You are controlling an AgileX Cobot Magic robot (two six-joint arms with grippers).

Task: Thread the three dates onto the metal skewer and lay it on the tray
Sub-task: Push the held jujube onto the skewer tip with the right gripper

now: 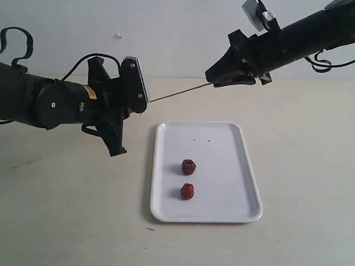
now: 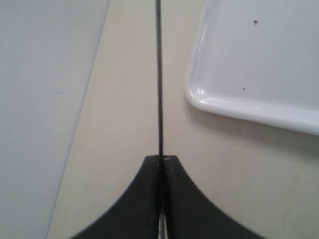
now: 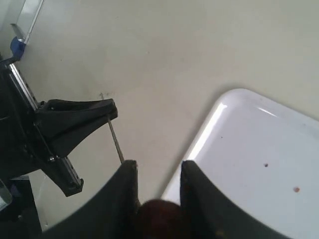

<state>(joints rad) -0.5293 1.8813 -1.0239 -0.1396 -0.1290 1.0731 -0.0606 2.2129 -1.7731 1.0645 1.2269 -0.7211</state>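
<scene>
Two dates (image 1: 189,166) lie near the middle of the tray (image 1: 239,213), one just behind the other. The third date (image 3: 159,218) is pinched between the two fingers of the right claw (image 3: 158,168), which holds it in the air over the table (image 1: 73,223), beyond the tray's far edge. The left claw (image 2: 162,160) is pressed together on one end of the skewer (image 2: 159,74). The rod sticks out straight towards the right claw, and its free tip reaches that claw right beside the fruit. Whether the tip has entered the flesh I cannot tell.

The skewer looks light, stiff and slick. Gripped at one end only, its tip may waver, and the rod could slide back through the fingers under a push, so a firm hold in line with the rod seems best. The date looks soft and wrinkled, perhaps a little tacky, and likely has a hard stone inside. Holding it by its sides leaves the ends free for the point. Too hard a squeeze would probably crush it, and a push dead on centre may jam against the stone.
</scene>
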